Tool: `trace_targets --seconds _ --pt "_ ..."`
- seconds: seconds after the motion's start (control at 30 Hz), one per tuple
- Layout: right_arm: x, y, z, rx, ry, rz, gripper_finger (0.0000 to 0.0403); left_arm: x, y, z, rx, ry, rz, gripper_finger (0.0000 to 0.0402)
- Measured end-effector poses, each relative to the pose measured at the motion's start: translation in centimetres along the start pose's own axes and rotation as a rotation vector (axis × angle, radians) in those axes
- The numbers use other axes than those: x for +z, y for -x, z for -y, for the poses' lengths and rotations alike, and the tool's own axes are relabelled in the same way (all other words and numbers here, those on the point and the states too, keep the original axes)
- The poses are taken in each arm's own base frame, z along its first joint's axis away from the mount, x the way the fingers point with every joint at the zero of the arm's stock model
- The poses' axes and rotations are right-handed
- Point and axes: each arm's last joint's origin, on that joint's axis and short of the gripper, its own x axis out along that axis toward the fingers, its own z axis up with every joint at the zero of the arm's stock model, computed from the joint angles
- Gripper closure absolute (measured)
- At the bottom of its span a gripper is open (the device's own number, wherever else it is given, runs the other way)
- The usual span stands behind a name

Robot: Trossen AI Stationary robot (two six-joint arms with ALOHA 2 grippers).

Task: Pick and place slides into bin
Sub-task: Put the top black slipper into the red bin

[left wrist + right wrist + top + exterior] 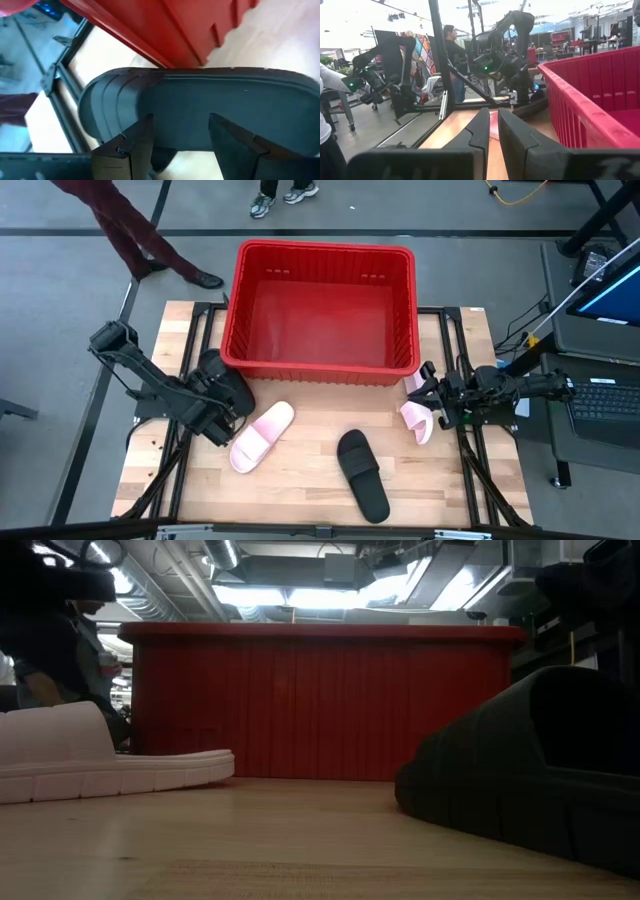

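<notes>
The left gripper [222, 402] is part open above a black slide [200, 107] at the bin's [325, 255] left near corner; the right gripper [428, 392] is nearly shut and empty above a pink slide [415, 417] right of the bin.

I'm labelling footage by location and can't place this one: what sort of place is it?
Probably a robotics lab or workshop. The wooden table sits on a metal frame on grey floor, other robot arms stand beyond it, a laptop sits beside it, and bare ducts and strip lights run overhead.

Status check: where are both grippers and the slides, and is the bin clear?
Left gripper part open above black slide. Right gripper nearly shut and empty above pink slide beside bin. Two other slides on table; bin empty.
</notes>
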Motion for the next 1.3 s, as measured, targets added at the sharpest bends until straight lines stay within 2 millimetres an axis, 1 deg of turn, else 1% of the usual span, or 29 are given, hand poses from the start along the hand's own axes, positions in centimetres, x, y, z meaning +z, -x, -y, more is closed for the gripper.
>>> trace_targets --seconds 0.13,0.3,0.4,0.57,0.77,0.97,1.3 --pt "-0.4 0.0 0.1 -0.006 -0.008 -0.039 0.0361 0.3 -0.3 -0.1 0.038 -0.002 -0.011 0.0226" --pt "-0.4 0.0 0.1 -0.006 -0.005 -0.038 0.0361 1.1 0.3 -1.0 0.106 -0.025 -0.034 0.0229" --pt "-0.4 0.0 0.1 -0.006 -0.004 -0.038 0.0361 1.3 0.4 -1.4 0.134 -0.031 -0.039 0.0229" --pt "-0.4 0.0 0.1 -0.005 0.002 -0.037 0.0361 1.0 0.0 -1.0 0.104 0.002 -0.030 0.0228" --pt "-0.4 0.0 0.1 -0.005 0.022 -0.038 0.0361 0.8 -0.6 -0.8 0.112 -0.004 -0.016 0.0229" --pt "-0.4 0.0 0.1 -0.005 0.021 -0.037 0.0361 1.2 -1.5 -0.5 0.190 -0.009 -0.038 0.0229" --pt "-0.3 0.0 0.1 -0.005 0.017 -0.037 0.0361 1.4 -3.4 0.5 0.359 -0.090 -0.103 0.0229"
